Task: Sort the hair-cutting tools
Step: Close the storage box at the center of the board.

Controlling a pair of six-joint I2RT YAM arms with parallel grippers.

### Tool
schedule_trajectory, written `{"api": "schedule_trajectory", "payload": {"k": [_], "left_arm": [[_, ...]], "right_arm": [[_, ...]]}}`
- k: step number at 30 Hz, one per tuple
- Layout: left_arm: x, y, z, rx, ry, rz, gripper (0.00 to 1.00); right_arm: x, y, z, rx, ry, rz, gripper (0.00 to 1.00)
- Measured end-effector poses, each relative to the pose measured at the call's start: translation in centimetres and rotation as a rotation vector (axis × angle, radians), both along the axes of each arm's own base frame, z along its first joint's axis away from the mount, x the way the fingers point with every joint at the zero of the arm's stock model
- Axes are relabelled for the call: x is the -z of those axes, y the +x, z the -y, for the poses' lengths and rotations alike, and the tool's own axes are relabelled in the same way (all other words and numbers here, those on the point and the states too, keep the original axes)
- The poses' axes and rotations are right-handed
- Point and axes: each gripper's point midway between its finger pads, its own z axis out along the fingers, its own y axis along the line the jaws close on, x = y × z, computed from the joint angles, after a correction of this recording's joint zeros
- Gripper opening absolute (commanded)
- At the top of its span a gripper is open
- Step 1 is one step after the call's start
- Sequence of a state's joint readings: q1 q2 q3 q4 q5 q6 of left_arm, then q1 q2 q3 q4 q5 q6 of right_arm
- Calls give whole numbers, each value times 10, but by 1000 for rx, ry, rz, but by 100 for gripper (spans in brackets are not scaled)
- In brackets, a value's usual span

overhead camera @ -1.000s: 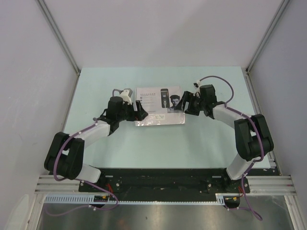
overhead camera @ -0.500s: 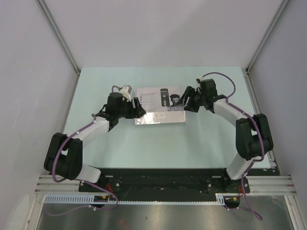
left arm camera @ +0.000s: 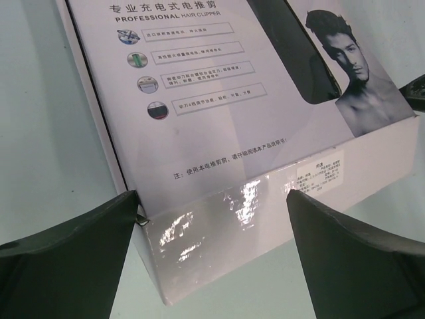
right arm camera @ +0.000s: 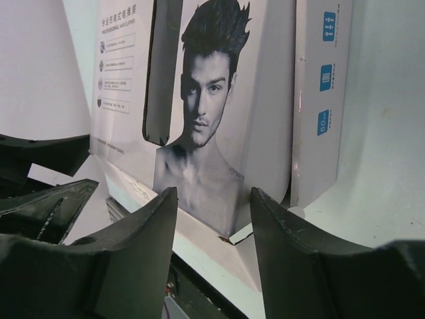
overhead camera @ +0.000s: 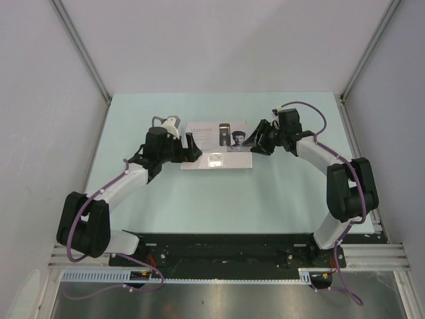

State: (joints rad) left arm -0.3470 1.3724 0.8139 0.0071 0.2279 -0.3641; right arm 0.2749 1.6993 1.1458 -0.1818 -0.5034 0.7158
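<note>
Hair-cutting tools unseen, judged inside the hair clipper box (overhead camera: 216, 161) at tabletop (overhead camera: 219, 199) centre; left gripper (overhead camera: 192, 147) stands wide apart at its 9 o'clock, right gripper (overhead camera: 255, 143) half apart at 3 o'clock, gripping nothing, so an uneven pull on the printed lid (overhead camera: 212, 136) risks skidding the box and spilling contents.

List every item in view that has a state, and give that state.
White box: printed lid covering it, contents hidden.
Left end effector: open, at the box's left end.
Right end effector: open, astride the lid's near right corner.
</note>
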Motion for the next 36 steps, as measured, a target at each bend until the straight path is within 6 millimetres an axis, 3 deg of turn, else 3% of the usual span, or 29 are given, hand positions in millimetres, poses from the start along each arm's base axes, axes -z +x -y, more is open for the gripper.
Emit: {"api": "schedule_trajectory", "payload": {"k": [10,17,26,36], "left_arm": [[-19,-1,-20,-78,64,69,100],[-38,0,-30,-128,74,125,100],[-17,-15,-34,-125,94,54,100],[10,-32,-29,-99,73,-60,78]], "right_arm": [[-12,0,-5,-18,52,-4,36],[-3,0,-5,-26,49,-25,23],[4,0,-6,-33,51,-46,19],[1,1,-3,-26,76,-55,8]]}}
